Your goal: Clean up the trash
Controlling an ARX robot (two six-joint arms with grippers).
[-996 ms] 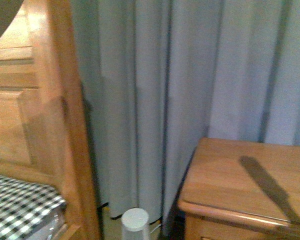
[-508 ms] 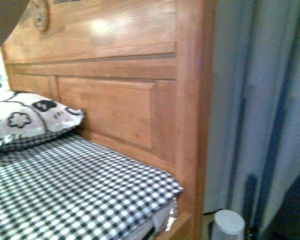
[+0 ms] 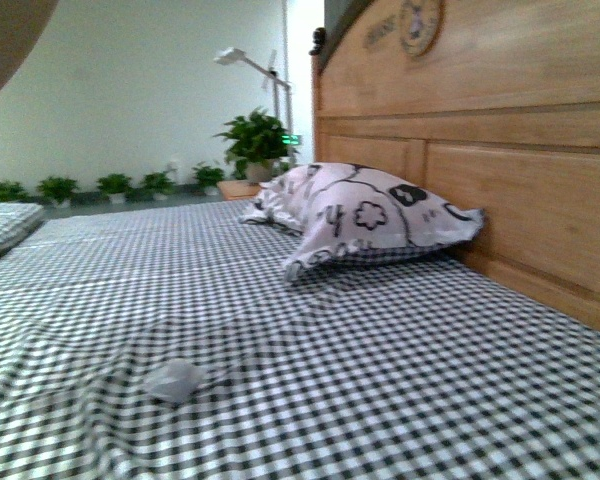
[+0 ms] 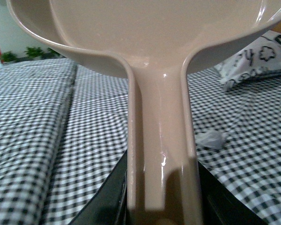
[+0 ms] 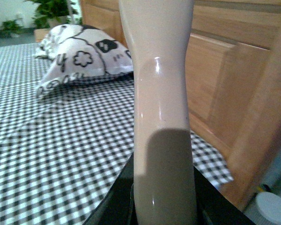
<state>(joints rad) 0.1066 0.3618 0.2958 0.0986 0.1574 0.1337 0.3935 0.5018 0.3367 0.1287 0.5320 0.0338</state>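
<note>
The trash, a small crumpled white wad, lies on the black-and-white checked bed sheet toward the near left. It also shows in the left wrist view, beyond the dustpan's handle. My left gripper is shut on the beige dustpan by its long handle, held above the sheet. My right gripper is shut on the beige brush handle, held over the bed near the headboard. Neither arm shows in the front view.
A large patterned white pillow lies against the wooden headboard at the right. Potted plants and a lamp stand beyond the bed. A white round object sits on the floor beside the bed's corner post.
The front view has swung left, from curtain and nightstand, past the headboard, onto the bed surface with the pillow and the wad.
</note>
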